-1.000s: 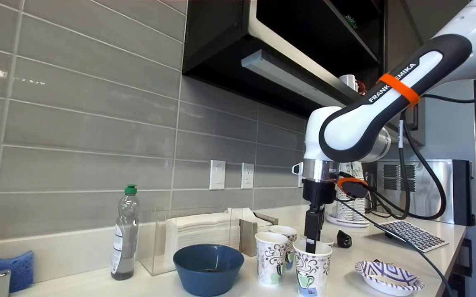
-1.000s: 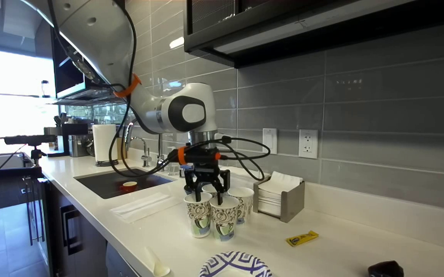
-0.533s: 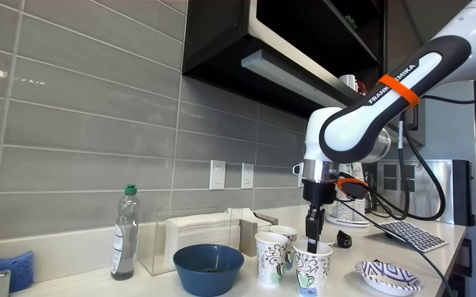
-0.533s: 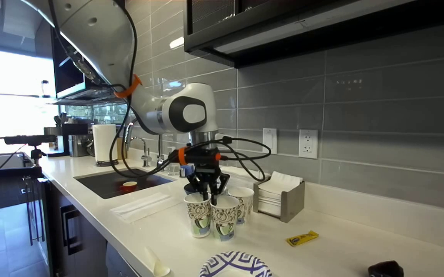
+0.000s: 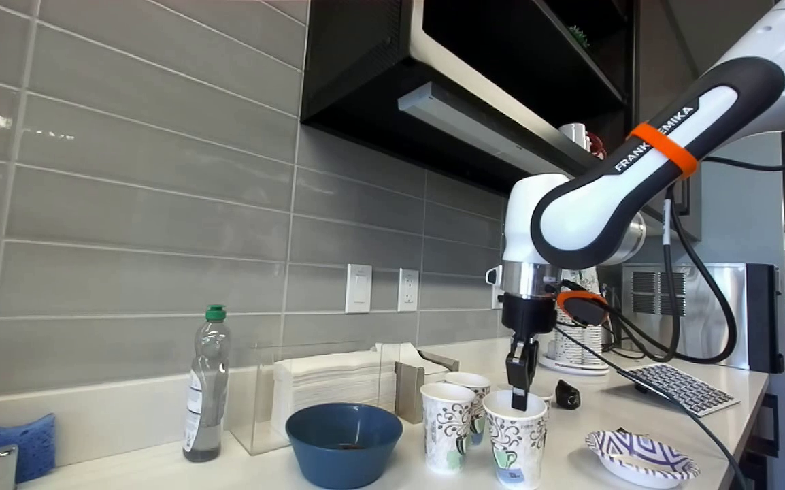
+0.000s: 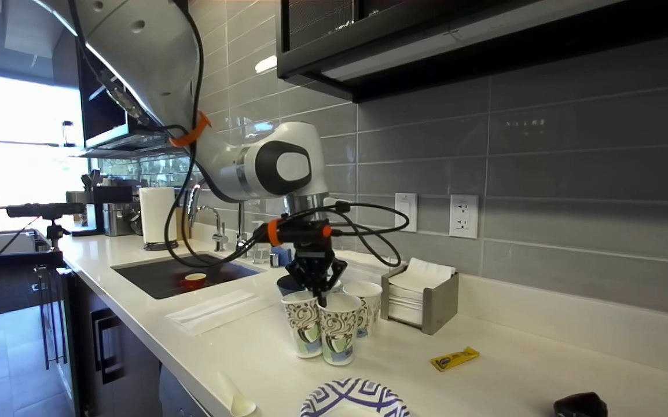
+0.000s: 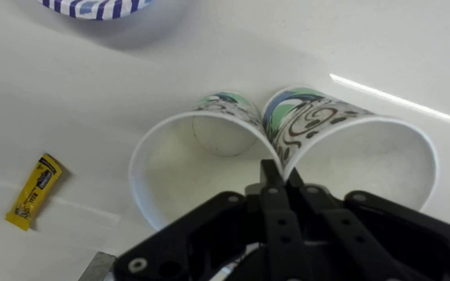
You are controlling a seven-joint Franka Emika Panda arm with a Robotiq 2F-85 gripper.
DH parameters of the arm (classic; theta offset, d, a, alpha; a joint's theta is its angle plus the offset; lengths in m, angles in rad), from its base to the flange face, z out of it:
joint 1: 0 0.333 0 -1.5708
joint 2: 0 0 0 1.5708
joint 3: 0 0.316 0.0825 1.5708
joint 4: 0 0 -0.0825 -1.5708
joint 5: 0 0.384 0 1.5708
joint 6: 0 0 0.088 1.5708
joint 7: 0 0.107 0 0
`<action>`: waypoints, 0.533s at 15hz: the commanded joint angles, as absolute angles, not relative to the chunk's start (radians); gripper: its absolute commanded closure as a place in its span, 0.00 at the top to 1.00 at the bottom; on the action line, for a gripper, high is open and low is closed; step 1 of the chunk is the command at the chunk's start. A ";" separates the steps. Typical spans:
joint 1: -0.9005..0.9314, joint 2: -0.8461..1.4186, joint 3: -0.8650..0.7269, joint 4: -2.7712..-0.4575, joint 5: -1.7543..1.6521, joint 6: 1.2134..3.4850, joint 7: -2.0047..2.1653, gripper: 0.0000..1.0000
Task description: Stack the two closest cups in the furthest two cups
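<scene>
The glossy white countertop ran beneath the jointed white-and-black robot arm. The black two-finger gripper was clamped on adjoining walls of a brown-scrolled white paper cup, tilted, and a second matching paper cup, one fingertip inside each. A third such paper cup and a fourth paper cup stood nearby, unstacked; judged the targets. Risks: only thin walls were pinched, so either cup might pivot or slip when lifted; the tilt could make bases miss the mouths; carrying too low could topple the waiting cups.
</scene>
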State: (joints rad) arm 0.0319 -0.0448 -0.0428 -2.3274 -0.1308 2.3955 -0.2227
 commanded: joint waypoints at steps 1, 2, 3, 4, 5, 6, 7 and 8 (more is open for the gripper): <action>0.013 -0.099 -0.031 -2.358 -0.174 2.363 -0.185 0.01; 0.012 -0.108 -0.031 -2.362 -0.170 2.353 -0.194 0.01; 0.013 -0.119 -0.032 -2.368 -0.155 2.346 -0.218 0.01; 0.010 -0.129 -0.033 -2.373 -0.162 2.336 -0.214 0.01; 0.010 -0.140 -0.033 -2.377 -0.164 2.325 -0.213 0.01; 0.010 -0.155 -0.033 -2.382 -0.164 2.311 -0.217 0.01; 0.010 -0.169 -0.034 -2.386 -0.163 2.299 -0.222 0.01; 0.009 -0.186 -0.033 -2.389 -0.171 2.274 -0.219 0.01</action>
